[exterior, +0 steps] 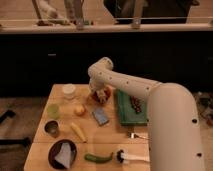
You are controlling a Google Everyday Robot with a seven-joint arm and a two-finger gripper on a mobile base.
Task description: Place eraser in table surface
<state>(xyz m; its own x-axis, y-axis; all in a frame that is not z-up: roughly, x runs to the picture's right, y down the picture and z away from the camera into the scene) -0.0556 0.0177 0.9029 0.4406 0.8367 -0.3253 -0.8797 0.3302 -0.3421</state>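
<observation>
While the arm reaches in from the right, desk (112, 142) reads left to right: green cup (53, 110), metal cup (51, 128), dark bowl (62, 152), white jar (69, 90), round yellow-orange fruit (79, 109). Hand (99, 93) is down at the far middle of the desk, just behind the blue-grey pad (100, 116). Red-orange item (103, 95) sits right at the hand, low over the desk. Grip state: cannot tell. Green tray (126, 115) lies just right of it.
</observation>
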